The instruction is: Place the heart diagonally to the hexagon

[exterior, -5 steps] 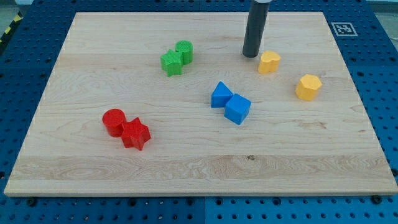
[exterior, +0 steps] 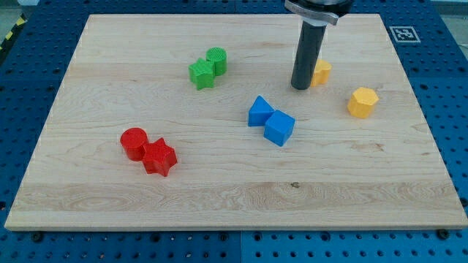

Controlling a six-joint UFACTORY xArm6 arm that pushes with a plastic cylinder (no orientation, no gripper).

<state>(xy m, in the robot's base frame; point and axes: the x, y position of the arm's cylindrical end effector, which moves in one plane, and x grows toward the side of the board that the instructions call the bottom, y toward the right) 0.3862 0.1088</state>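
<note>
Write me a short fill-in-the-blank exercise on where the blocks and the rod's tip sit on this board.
1. My tip rests just to the view's left of the yellow ____.
2. The yellow hexagon lies toward the view's ____ of that block.
3. The green star touches a green ____.
4. The two blocks nearest the view's bottom-left corner are both ____.

Missing words: heart; lower right; cylinder; red

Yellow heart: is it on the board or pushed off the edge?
On the board. The yellow heart sits on the wooden board, partly hidden behind my tip, left of the yellow hexagon.
</note>
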